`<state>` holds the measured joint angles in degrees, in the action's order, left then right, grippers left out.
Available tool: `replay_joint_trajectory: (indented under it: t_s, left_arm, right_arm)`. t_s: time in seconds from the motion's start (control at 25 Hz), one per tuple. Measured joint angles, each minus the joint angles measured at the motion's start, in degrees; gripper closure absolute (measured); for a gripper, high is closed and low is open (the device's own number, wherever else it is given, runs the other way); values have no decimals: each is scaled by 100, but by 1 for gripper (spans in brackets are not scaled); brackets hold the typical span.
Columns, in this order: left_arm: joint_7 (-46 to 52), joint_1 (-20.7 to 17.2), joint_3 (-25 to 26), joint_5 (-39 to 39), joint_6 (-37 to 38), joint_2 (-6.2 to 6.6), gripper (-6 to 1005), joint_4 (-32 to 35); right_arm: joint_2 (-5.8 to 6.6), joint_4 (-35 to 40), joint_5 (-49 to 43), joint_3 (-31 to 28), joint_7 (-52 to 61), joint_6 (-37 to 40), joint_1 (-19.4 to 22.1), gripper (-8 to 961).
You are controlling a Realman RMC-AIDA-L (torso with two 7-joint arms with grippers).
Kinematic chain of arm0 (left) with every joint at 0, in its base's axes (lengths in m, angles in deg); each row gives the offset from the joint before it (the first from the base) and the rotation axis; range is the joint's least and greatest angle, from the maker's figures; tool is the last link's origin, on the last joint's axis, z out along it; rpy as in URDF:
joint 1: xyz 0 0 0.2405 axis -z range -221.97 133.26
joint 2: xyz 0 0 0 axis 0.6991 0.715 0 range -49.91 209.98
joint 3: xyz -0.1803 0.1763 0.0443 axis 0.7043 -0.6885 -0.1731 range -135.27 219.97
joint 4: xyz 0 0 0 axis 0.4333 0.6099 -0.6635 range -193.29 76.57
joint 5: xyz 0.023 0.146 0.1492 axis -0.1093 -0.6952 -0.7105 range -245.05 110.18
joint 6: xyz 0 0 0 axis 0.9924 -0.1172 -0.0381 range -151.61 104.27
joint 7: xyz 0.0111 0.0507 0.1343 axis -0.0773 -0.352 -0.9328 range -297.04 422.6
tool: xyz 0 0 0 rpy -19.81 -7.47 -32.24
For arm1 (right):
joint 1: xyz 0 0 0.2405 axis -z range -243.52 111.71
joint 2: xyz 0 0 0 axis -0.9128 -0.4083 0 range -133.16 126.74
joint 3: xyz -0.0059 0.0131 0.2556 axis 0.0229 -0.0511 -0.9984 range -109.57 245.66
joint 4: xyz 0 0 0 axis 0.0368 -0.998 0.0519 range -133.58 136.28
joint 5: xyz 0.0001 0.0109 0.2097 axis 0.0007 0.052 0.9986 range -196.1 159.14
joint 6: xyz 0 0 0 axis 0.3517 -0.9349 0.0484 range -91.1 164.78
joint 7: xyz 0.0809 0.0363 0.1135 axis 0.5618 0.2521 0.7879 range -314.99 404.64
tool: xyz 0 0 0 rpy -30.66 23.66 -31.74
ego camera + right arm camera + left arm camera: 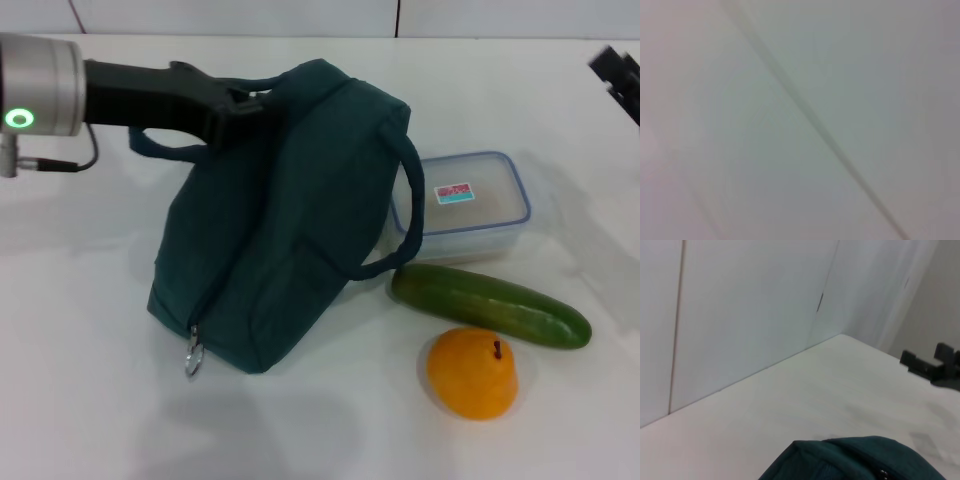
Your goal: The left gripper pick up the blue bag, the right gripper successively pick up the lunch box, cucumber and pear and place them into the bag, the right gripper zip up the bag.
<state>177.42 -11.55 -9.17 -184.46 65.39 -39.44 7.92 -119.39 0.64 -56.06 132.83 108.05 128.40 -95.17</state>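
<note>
While our left end effector (238, 106) is at the top of the dark teal-blue soft fabric bag (280, 230), seemingly clamped on its fabric rim, the bag sits tilted on the white counter (80, 300), zipper closed. We reckon that hold keeps it steady for loading. The clear plastic lunch box (465, 205), long dark green cucumber (490, 305) and orange-yellow pear (472, 372) wait beside it. Our right end effector (618, 78) idles far right; we cannot tell its finger state.

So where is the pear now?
In the head view, the pear sits on the table's right side, just in front of the cucumber.
</note>
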Motion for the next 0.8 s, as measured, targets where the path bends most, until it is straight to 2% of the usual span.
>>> replay_joint_trajectory:
  t_s: [0.12, 0.4, 0.6, 0.8]
  left_arm:
    - [-21, 47, -136, 46, -190, -3, 952, -127]
    - [-168, 46, -308, 196, -377, -6, 952, -216]
    - [-206, 69, -328, 232, -407, -12, 952, -221]
    - [-253, 56, -555, 345, -627, -23, 952, -269]
  right_arm:
    - [0, -386, 153, -80, 190, 8, 50, 204]
    - [1, -545, 129, -223, 713, -206, 308, 204]
    - [1, -583, -130, -220, 1199, -774, 241, 204]
    - [0, -573, -457, -244, 1626, -1164, 160, 204]
